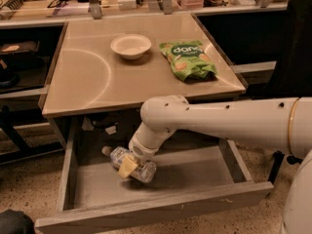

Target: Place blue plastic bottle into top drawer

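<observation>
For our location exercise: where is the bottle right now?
In the camera view, the bottle lies in the open drawer, left of centre, with the gripper on it.
</observation>
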Controlling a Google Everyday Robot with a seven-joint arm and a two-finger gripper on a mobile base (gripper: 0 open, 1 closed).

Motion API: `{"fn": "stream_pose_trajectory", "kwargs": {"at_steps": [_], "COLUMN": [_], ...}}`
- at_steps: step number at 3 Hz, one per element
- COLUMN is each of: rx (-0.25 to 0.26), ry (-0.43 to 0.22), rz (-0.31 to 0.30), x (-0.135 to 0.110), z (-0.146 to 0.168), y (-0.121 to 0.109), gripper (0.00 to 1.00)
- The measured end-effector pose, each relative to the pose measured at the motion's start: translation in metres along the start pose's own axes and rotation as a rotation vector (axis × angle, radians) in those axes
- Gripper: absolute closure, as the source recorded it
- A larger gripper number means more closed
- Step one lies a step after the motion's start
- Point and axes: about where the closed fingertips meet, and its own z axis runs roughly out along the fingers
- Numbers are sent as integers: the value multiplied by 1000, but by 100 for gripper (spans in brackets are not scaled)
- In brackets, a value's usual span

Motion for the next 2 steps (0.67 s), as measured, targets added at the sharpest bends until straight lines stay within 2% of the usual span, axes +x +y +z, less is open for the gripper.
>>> {"fn": "stream_pose_trajectory", "kwargs": {"at_steps": [1,2], "rx": [0,0], "ry": [0,0], "rz": [0,0], "x": [0,0], "z": [0,0], "y": [0,0], "gripper": [0,0]}}
